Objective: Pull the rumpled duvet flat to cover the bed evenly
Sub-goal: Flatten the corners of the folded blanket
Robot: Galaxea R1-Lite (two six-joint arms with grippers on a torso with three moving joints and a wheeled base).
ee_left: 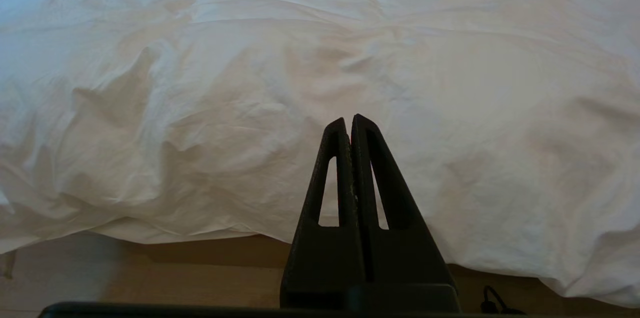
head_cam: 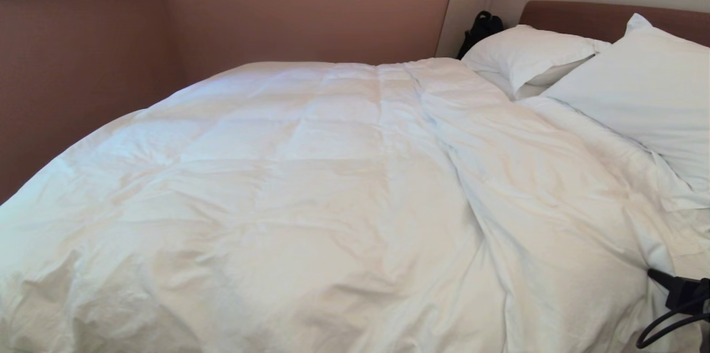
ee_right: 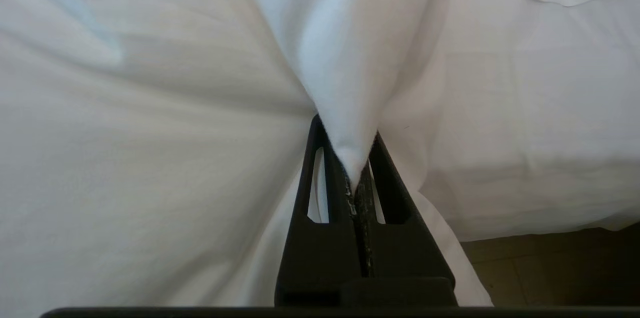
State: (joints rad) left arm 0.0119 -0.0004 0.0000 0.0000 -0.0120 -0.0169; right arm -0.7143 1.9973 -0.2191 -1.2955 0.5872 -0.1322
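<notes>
Pinched together, the right gripper (ee_right: 350, 158) clamps a peak of the duvet (ee_right: 150, 158), seen in its wrist view; the head view also shows its black fingers at the pinched fold at lower right. Left gripper (ee_left: 349, 123) hangs closed, empty, before the duvet's near edge covering the bed (head_cam: 604, 17).

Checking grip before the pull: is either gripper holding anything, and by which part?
The right gripper pinches a bunched fold of the duvet at the bed's near side. The left gripper is shut on nothing.

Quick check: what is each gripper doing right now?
Left gripper: shut, holding nothing, off the near edge of the duvet.
Right gripper: shut on a pinch of the duvet.
</notes>
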